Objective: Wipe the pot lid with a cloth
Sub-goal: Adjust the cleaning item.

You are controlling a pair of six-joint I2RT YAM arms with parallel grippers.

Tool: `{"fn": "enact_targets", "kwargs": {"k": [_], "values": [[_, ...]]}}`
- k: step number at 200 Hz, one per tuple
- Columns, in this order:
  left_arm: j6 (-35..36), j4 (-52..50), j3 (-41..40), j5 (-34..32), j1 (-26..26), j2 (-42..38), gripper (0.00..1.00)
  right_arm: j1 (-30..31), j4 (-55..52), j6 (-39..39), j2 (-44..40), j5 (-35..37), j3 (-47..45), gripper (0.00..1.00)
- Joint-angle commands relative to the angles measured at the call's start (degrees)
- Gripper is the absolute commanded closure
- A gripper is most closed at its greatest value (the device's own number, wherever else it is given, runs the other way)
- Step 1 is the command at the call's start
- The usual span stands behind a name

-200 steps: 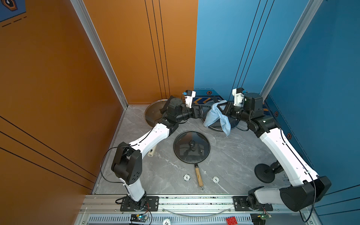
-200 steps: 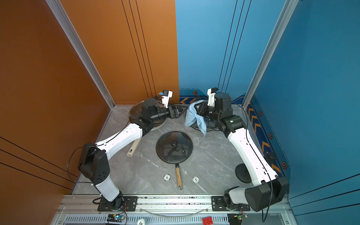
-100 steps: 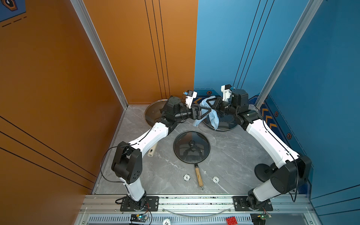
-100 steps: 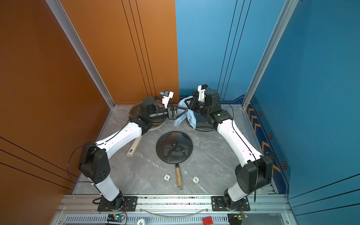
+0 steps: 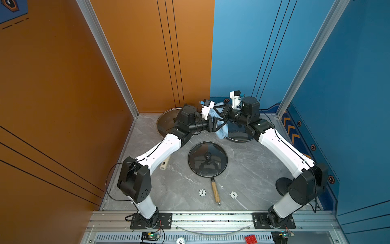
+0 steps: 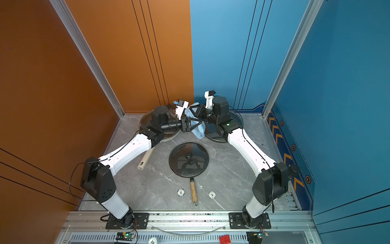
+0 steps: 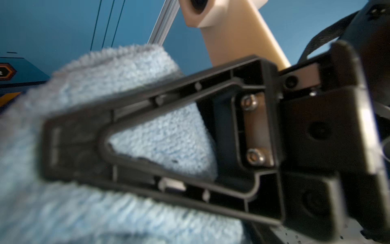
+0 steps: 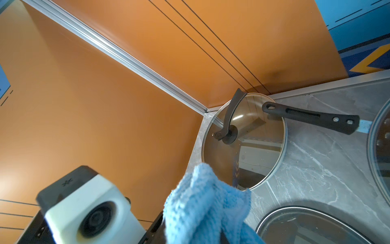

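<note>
**Left wrist view: cloth (image 7: pixel 118 69) bunched around the right gripper (image 7: pixel 52 147)**

Left wrist camera, close up: the light-blue cloth fills most of the frame. One black triangular finger of the right gripper lies across it, blurred at the tip, and fabric shows through the finger's open frame. The right gripper's jaws are closed tight on the cloth. In the right wrist view the fabric bulges out in a crumpled blue bundle.

In both top views the two arms meet at the back of the grey marbled table (image 5: pixel 249 169), with the grippers raised off it and close together. The cloth hangs from the right gripper, clear of the tabletop. Its lower end dangles between the back-left lid (image 5: pixel 166 122) and the back-right lid (image 5: pixel 238 137), just in front of the latter's rim.

The left gripper (image 6: pixel 199 123) reaches across the hanging cloth. Its finger shows side-on only, so I cannot tell whether its jaws stand wide, stand narrow or pinch the fabric.

All three lids rest on the table.
- The back-left lid is clear glass with a black handle. In the right wrist view a separate black handle (image 8: pixel 310 118) lies against its rim.
- The back-right lid sits partly under the right arm.
- The centre lid (image 5: pixel 198 160) is dark with a knob and well apart from the cloth. A wooden handle (image 5: pixel 215 192) sticks out from beneath it towards the front.
</note>
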Motion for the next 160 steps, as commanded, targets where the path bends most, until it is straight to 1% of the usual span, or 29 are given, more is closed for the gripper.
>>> {"fn": "enact_targets", "kwargs": {"k": [1, 14, 25, 37, 46, 61, 90, 105, 121, 126, 147, 160], "values": [[0.7, 0.1, -1.6, -4.1, 0.5, -3.5, 0.51, 1.4, 0.9, 0.0, -1.1, 0.9, 0.1, 0.83], [0.3, 0.1, -2.5, -5.6, 1.1, -4.3, 0.6, 1.4, 0.2, -0.6, -2.4, 2.2, -1.1, 0.82], [-0.3, 0.2, -3.3, -6.9, 1.7, -4.8, 0.66, 1.4, -0.3, -1.1, -3.4, 3.3, -2.2, 0.79], [-0.9, 0.3, -3.8, -7.8, 2.2, -5.1, 0.75, 1.4, -0.6, -1.4, -4.5, 4.4, -3.2, 0.76], [-1.3, 0.3, -4.2, -8.4, 2.6, -5.3, 0.77, 1.4, -0.7, -1.5, -5.2, 5.1, -4.0, 0.73], [-1.6, 0.3, -4.8, -9.3, 3.3, -5.6, 0.82, 1.3, -1.6, -2.2, -6.8, 7.6, -5.2, 0.64], [-1.5, -1.7, -5.5, -11.5, 4.7, -5.9, 0.84, 1.1, -6.7, -4.2, -11.3, 16.2, -6.5, 0.47], [0.6, -4.8, -5.1, -12.6, 5.3, -5.7, 0.86, 0.7, -11.5, -6.2, -14.4, 21.4, -7.0, 0.45], [3.6, -9.6, -3.8, -13.7, 5.6, -5.4, 0.87, -0.3, -16.7, -8.1, -17.4, 26.1, -7.6, 0.38], [4.5, -11.3, -3.1, -14.4, 5.5, -5.1, 0.87, -0.8, -18.4, -8.7, -18.1, 27.0, -7.6, 0.34], [8.3, -18.7, 0.0, -18.2, 5.4, -3.8, 0.88, -2.8, -22.1, -11.0, -19.5, 29.3, -7.4, 0.3], [10.2, -21.3, 1.6, -20.3, 5.1, -2.9, 0.89, -4.0, -22.6, -12.5, -19.0, 30.3, -7.2, 0.22]]}}
